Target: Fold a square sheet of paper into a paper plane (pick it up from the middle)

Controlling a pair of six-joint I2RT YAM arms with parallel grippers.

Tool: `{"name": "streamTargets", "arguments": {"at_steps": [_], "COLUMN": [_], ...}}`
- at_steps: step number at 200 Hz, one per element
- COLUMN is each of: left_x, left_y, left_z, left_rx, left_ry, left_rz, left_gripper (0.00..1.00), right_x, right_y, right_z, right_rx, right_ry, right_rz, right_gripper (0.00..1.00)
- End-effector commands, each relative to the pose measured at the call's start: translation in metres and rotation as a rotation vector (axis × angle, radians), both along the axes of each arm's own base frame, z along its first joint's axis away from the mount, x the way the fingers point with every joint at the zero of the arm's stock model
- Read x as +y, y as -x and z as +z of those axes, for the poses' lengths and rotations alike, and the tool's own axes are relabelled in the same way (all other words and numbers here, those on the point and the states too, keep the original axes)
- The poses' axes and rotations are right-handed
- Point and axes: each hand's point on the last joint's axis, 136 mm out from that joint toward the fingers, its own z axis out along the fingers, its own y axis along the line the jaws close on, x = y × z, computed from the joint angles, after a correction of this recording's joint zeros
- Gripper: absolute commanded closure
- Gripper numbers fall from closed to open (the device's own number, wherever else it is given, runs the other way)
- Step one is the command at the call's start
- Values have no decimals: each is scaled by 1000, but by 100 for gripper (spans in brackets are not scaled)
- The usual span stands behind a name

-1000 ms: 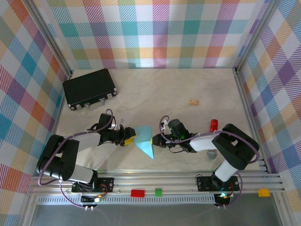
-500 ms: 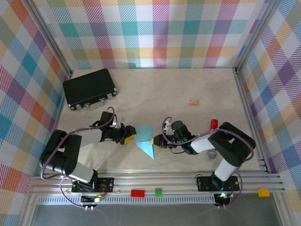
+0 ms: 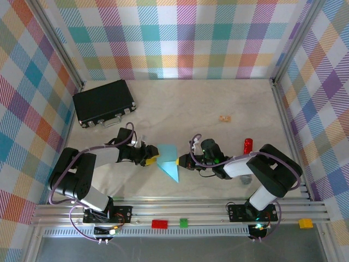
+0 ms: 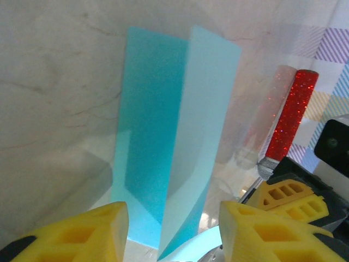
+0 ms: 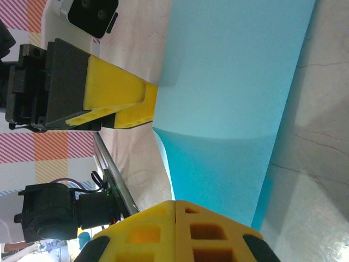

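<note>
We see a matt, smooth sheet of paper [image 3: 168, 162] on a faintly glossy marbled tabletop [image 3: 207, 103], a red glittery marker [image 4: 288, 117], and matt yellow plastic fingers [image 4: 82, 232].

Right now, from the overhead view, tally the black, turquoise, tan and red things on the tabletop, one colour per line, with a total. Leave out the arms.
Black: 1, the case
Turquoise: 1, the sheet of paper, folded
Tan: 1, the scrap
Red: 1, the marker
Total: 4
</note>
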Motion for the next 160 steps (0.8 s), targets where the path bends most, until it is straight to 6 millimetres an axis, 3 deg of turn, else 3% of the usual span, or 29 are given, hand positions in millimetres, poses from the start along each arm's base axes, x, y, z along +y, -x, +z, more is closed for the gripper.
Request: {"name": "streamTargets", "arguments": {"at_steps": [1,25,119,160], "left_x": [-11,-16,-33,-40], "left_y": [-6,-9,-16,-19], "left_z": [11,12,4,1], "left_rx": [-30,-32,-4,9], "left_ry": [52,72,156,203], "left_rz": [-43,-52,-86,-92], "left_gripper": [56,60,64,77], "right_x": [-3,-3,-6,-7], "right_y": [3,2,5,6], "right_z": [4,4,-2,-6], "right_rx": [-13,-10,4,20], "right_ry": [-15,-24,-36,-31], "right_rz": [13,17,16,20], "right_gripper": [97,97,97,95]}}
